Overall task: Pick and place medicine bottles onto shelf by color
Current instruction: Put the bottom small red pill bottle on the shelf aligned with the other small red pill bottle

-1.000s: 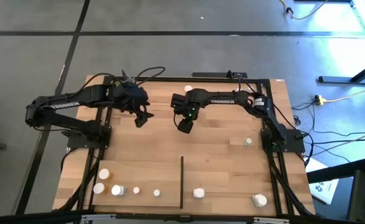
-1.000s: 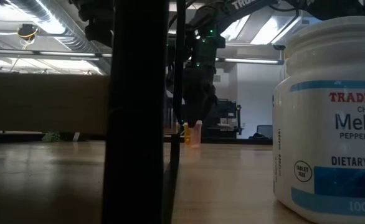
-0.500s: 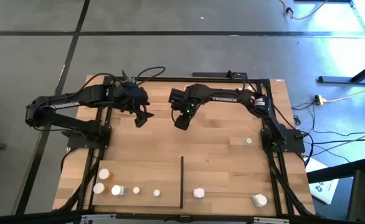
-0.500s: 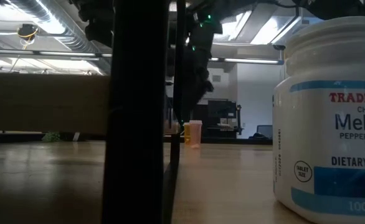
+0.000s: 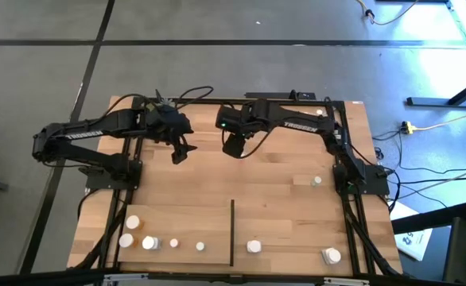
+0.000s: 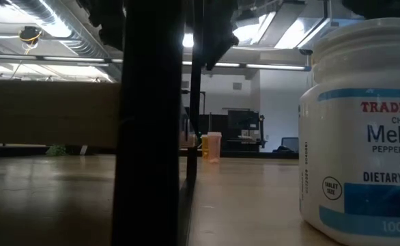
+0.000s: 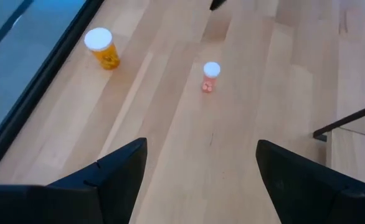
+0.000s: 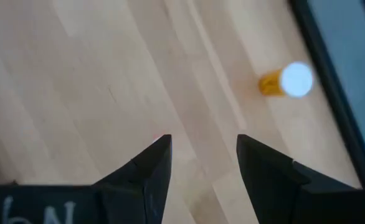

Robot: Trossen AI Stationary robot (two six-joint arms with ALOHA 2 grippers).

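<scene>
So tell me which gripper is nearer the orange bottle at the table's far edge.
Right. The right gripper hangs beside the orange bottle, empty, with its fingers apart. The left gripper hangs farther off, over the table's left half, open too.

The dark six-joint left arm reaches in from the table's left side, elbow bent, its two-finger left gripper (image 5: pixel 180 153) hanging over the far-left part of the board with fingers (image 7: pixel 117 168) spread wide and empty. The dark right arm stretches across the far edge; its right gripper (image 5: pixel 234 146) points down, fingers (image 8: pixel 154 158) parted, holding nothing.
</scene>
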